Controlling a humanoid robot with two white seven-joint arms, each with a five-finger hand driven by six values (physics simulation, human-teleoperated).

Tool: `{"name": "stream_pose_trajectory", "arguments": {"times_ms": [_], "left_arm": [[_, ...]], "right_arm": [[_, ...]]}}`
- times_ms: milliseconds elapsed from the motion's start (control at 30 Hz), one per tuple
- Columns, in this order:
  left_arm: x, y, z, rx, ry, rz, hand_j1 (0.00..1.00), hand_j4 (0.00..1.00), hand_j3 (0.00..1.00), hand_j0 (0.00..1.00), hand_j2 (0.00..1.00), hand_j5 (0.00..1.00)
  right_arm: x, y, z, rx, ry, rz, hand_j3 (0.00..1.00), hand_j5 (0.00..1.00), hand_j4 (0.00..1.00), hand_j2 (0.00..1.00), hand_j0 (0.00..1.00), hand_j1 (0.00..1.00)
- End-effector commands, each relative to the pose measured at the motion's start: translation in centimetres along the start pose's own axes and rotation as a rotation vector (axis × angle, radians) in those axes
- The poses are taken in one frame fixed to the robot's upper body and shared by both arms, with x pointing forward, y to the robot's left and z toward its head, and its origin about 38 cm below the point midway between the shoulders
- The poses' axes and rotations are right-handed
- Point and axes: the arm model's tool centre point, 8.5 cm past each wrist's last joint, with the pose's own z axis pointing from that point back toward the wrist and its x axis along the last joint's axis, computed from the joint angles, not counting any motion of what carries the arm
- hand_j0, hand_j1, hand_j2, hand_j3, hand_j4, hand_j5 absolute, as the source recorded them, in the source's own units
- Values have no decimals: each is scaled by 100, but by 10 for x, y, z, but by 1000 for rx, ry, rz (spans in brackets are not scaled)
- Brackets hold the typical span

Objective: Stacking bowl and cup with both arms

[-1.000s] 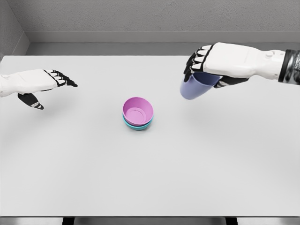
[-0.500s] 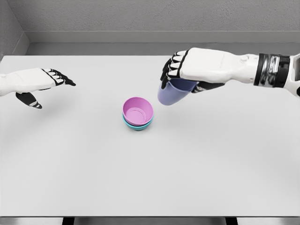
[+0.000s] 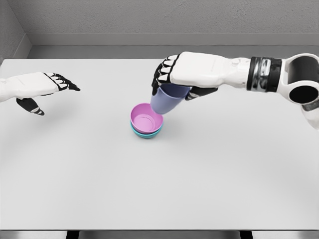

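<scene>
A pink bowl (image 3: pixel 145 119) sits nested inside a teal bowl (image 3: pixel 146 133) at the middle of the white table (image 3: pixel 159 189). My right hand (image 3: pixel 174 74) is shut on a lavender cup (image 3: pixel 167 99), gripping its rim from above. The cup hangs upright just above the pink bowl's far right rim. My left hand (image 3: pixel 47 89) hovers open over the table's left side, far from the bowls, holding nothing.
A grey wall (image 3: pixel 159 20) runs behind the table's far edge. The table's front edge lies near the bottom of the view.
My right arm has carried the lavender cup leftward from the table's right side to just above the stacked bowls. The left hand has barely moved.
</scene>
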Motion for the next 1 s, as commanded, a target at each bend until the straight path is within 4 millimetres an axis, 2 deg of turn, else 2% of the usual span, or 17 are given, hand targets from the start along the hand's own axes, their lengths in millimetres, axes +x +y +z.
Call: {"name": "stream_pose_trajectory", "arguments": {"times_ms": [0, 500, 700, 967], "left_arm": [[-1, 0, 1, 3, 2, 5, 100, 100, 100, 100, 100, 100], [-1, 0, 1, 4, 4, 6, 100, 100, 100, 100, 100, 100], [-1, 0, 1, 3, 4, 5, 100, 100, 100, 100, 100, 100], [-1, 1, 1, 5, 1, 5, 100, 100, 100, 100, 100, 100]], "right_arm": [[-3, 5, -7, 5, 4, -27, 64, 64, 64, 64, 64, 64], [-7, 21, -42, 22, -31, -93, 64, 64, 64, 64, 64, 64], [-21, 30, -39, 37, 9, -127, 64, 64, 64, 64, 64, 64], [-24, 40, -47, 54, 9, -153, 64, 64, 64, 64, 64, 64]]}}
